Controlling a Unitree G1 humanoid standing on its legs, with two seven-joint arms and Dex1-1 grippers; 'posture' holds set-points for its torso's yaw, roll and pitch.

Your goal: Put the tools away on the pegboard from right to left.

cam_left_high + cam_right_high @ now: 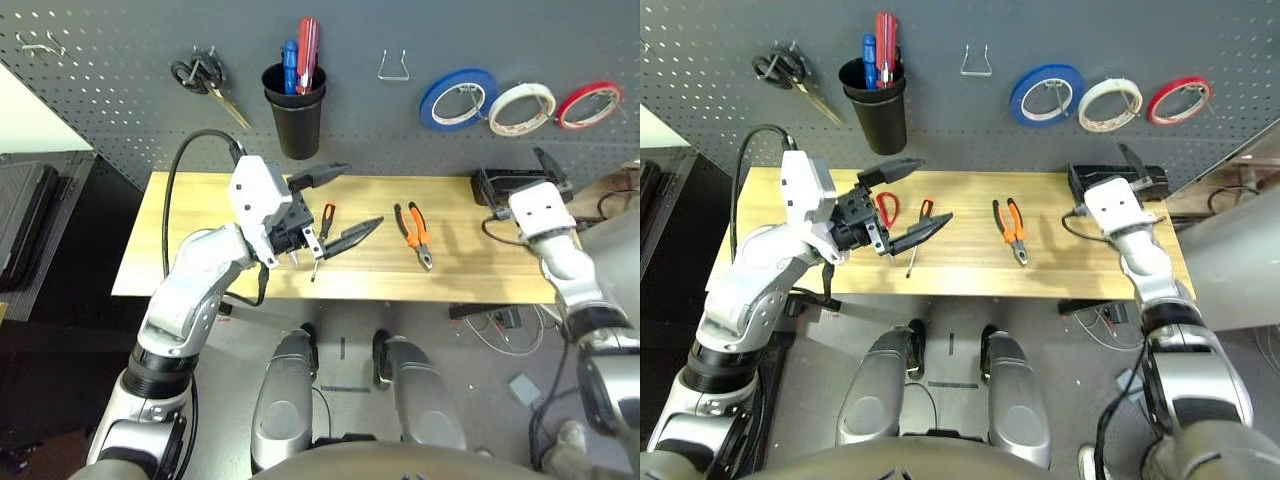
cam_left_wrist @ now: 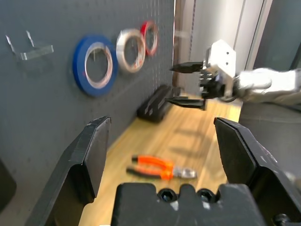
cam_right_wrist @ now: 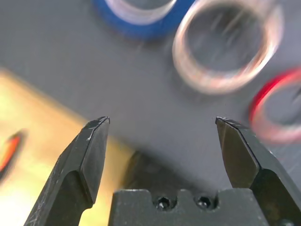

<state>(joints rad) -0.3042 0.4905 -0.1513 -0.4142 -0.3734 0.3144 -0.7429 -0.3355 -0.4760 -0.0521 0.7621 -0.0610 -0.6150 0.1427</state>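
Note:
The whitish tape roll (image 1: 521, 108) hangs on the pegboard (image 1: 120, 90) between a blue roll (image 1: 458, 100) and a red roll (image 1: 588, 103). My right gripper (image 1: 1108, 175) is just below it, open and holding nothing; its wrist view faces the whitish roll (image 3: 225, 42). The orange-and-black pliers (image 1: 413, 232) lie mid-table. To their left lies the black-and-orange screwdriver (image 1: 325, 218). The red-handled scissors (image 1: 886, 207) are partly hidden behind my left gripper (image 1: 364, 195), which hovers open above the table's left half.
On the pegboard are black-handled scissors (image 1: 205, 75), a black cup (image 1: 295, 115) with blue and red screwdrivers, and a bare metal hook (image 1: 393, 65). A black box (image 2: 153, 103) sits at the table's back right. The wooden table (image 1: 460, 280) ends just before my body.

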